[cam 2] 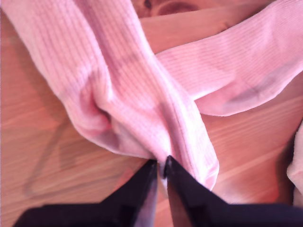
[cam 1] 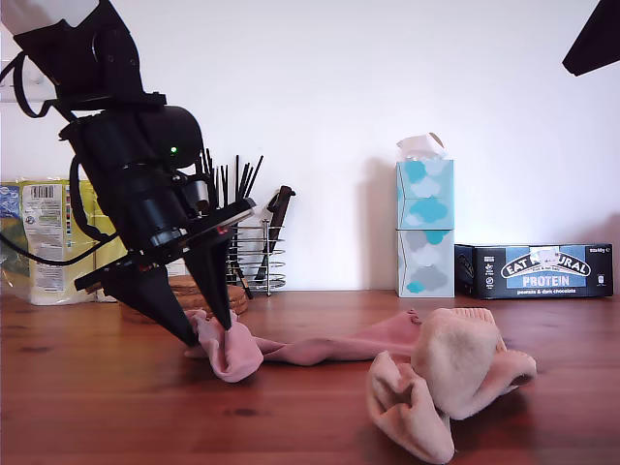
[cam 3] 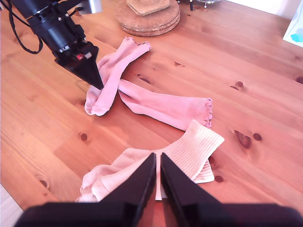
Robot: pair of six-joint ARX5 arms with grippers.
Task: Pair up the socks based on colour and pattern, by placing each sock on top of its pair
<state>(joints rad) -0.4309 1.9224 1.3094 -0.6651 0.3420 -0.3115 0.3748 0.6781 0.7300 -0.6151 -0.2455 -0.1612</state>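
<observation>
the wooden desk (cam 1: 87,407) fills the lower part of the exterior view and carries everything. over the exterior view's left side leans the big black arm of my first hand (cam 1: 211,327), tips down at the desk surface. in the first wrist view its jaws are nearly closed, with only a thin slit between them, pinching the edge of a pink sock (cam 2: 118,99); a fold of that fabric sits right at the tips.

the two pink socks cross each other on the desk. in the second wrist view one pink sock (cam 3: 111,75) runs from a frilly cuff near the round cork mats (cam 3: 149,19) down to its toe beside my first hand (cam 3: 96,81), and the other pink sock (cam 3: 165,106) lies across under it, its scalloped cuff touching the cream socks (cam 3: 189,151). the cream pair lies bunched together with a ribbed cuff uppermost, on the exterior view's right (cam 1: 455,373), nearer the camera than the pink ones.

my second hand (cam 3: 157,158) hangs above the cream socks, jaws narrow with a slim gap and nothing between them.

at the back of the exterior view stand two stacked tissue boxes (cam 1: 424,228), a dark protein bar box (cam 1: 535,270), a wire holder with black utensils (cam 1: 254,247) and a yellow packet (cam 1: 48,237).
</observation>
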